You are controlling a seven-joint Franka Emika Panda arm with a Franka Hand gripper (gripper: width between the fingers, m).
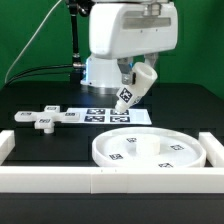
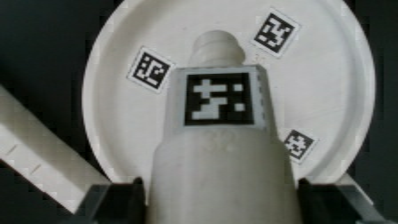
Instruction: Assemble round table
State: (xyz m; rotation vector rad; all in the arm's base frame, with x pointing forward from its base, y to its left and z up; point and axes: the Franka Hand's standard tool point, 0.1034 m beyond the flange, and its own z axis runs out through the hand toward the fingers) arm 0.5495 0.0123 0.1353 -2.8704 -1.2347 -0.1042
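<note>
My gripper (image 1: 137, 78) is shut on the short white cylindrical leg (image 1: 133, 90), which hangs tilted above the table, its tag facing the camera. In the wrist view the leg (image 2: 215, 130) fills the middle, clamped between the two dark fingers (image 2: 118, 197), with its narrow tip over the round disc (image 2: 320, 70). The large rimmed round disc (image 1: 150, 150) lies flat on the table at the exterior view's right front, below and in front of the leg, showing several tags. The small cross-shaped base (image 1: 38, 119) lies on the table at the exterior view's left.
The marker board (image 1: 112, 115) lies flat behind the disc, under the gripper. A white border wall (image 1: 60, 180) runs along the front, with side walls running back at the exterior view's left (image 1: 6, 145) and right (image 1: 213, 150). The wall also shows in the wrist view (image 2: 39, 150).
</note>
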